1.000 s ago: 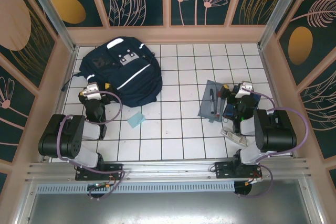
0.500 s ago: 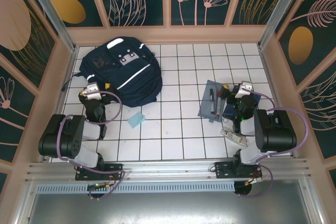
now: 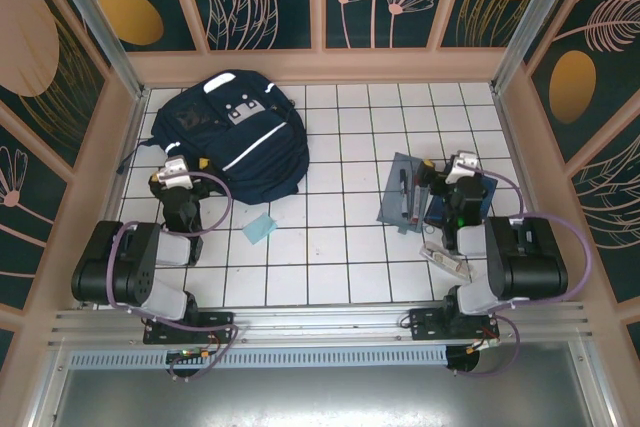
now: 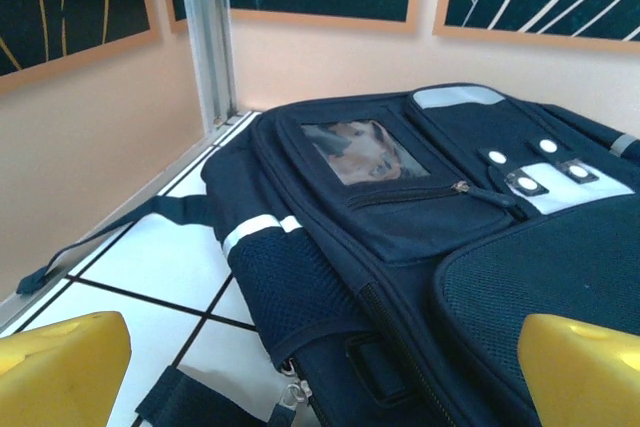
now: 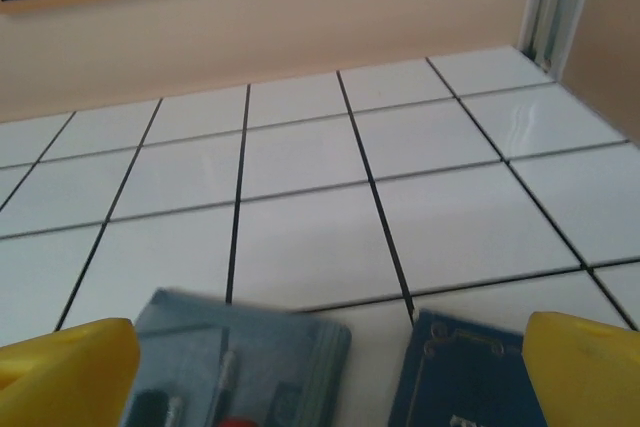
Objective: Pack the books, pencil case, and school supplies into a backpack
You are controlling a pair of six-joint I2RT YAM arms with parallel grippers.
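Backpack (image 3: 235, 137) lay flat at the far left of the white-tiled table (image 3: 340, 267), front panel up, with its white stripes and grey patch showing. My left hand (image 3: 178, 179) sat at the backpack's near-left edge, spread. In the left wrist view my two yellow fingertips (image 4: 60, 372) stood at opposite lower corners. Beyond them were the backpack's zipped front pocket and its mesh side pocket. A dark strap (image 4: 110, 237) trailed from the backpack toward the left wall.

On the right half of the table, well apart from the backpack, lay the pencil case (image 3: 404, 192), with a red pen (image 3: 411, 201) and a black pen (image 3: 402, 185) showing on it. My right hand (image 3: 462, 175) was just right of it, also spread. In the right wrist view its yellow fingertips sat wide apart. Low between them lay the pencil case on the left and a dark blue flat item (image 5: 465, 377) on the right, side by side.

A whitish-beige oblong piece (image 3: 444, 259) lay nearer to me, beside my right arm. A small light-blue flat piece (image 3: 260, 228) lay just near-right of the backpack.
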